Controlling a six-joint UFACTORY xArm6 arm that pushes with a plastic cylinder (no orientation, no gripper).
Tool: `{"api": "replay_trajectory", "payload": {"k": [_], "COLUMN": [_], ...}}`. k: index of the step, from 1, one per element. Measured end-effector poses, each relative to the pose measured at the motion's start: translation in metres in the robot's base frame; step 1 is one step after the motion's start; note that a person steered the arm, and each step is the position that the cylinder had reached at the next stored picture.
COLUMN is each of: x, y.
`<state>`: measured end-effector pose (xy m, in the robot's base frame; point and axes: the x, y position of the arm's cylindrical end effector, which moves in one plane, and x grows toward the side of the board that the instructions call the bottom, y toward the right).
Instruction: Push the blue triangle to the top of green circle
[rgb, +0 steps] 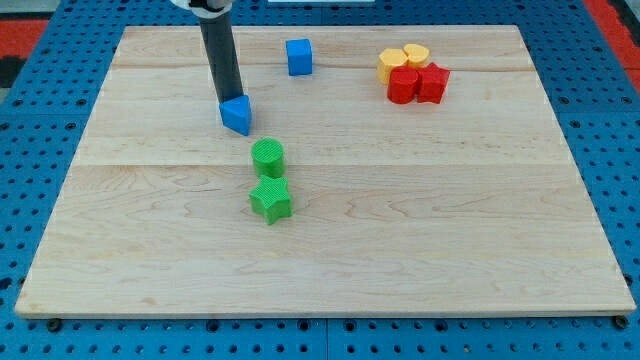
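Observation:
The blue triangle lies on the wooden board, up and to the left of the green circle. A small gap separates the two. My tip is at the triangle's upper-left edge, touching it or nearly so. The dark rod rises from there to the view's top.
A green star sits just below the green circle. A blue cube stands near the top, right of the rod. At the top right, two yellow blocks and two red blocks cluster together.

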<state>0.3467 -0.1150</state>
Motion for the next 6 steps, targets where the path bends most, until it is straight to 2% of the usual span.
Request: {"api": "replay_trajectory", "payload": {"k": [2, 6], "x": [0.006, 0.017], "y": [-0.067, -0.009]}}
